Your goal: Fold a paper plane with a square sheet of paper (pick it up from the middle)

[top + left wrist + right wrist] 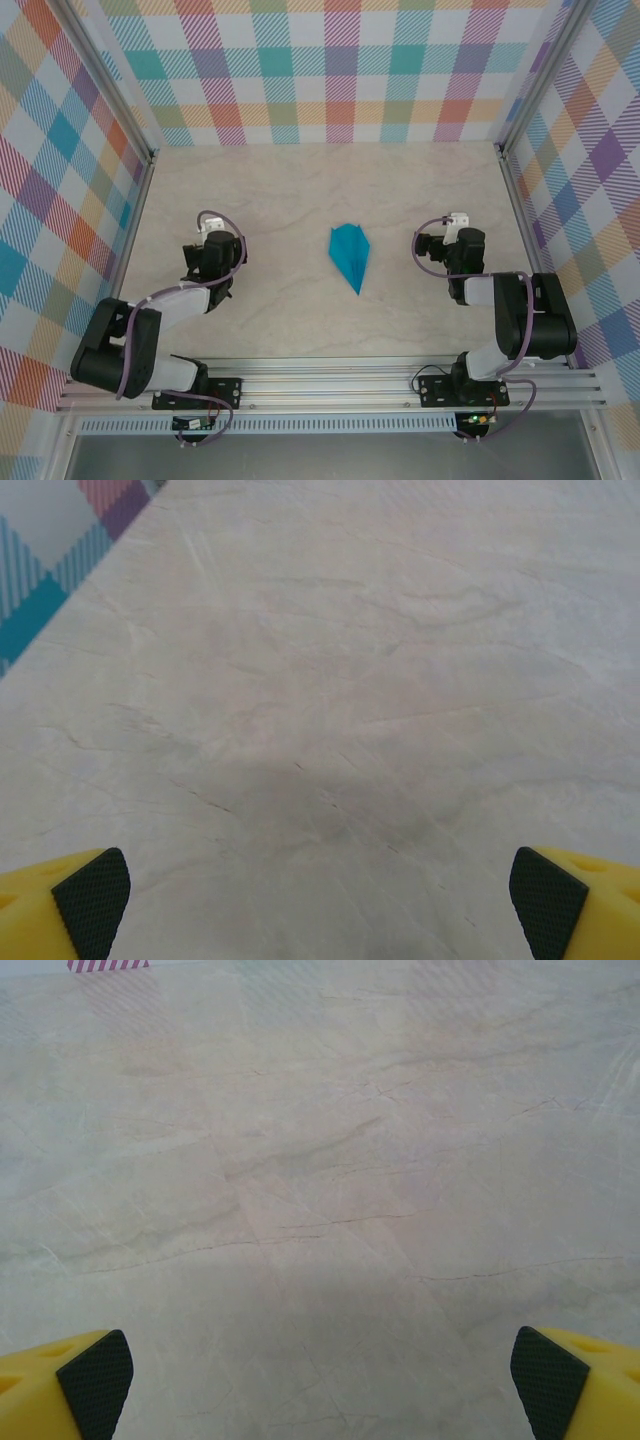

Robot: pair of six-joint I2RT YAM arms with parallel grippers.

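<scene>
The paper plane (pixel 350 255) lies flat in the middle of the table, a narrow teal-blue dart with its point toward the near edge. My left gripper (pixel 206 246) is in motion on its left, well apart from it. Its yellow fingers with black pads (pixel 92 900) stand wide open over bare tabletop. To the right of the plane sits my right gripper (pixel 452 238), also apart from it. Its fingers, black pads (pixel 548 1380) facing inward, are spread wide with nothing between them.
The marble-patterned table (pixel 300 190) is walled by checked panels at the back (pixel 320 70) and both sides. An aluminium rail (pixel 330 385) carrying both arm bases runs along the near edge.
</scene>
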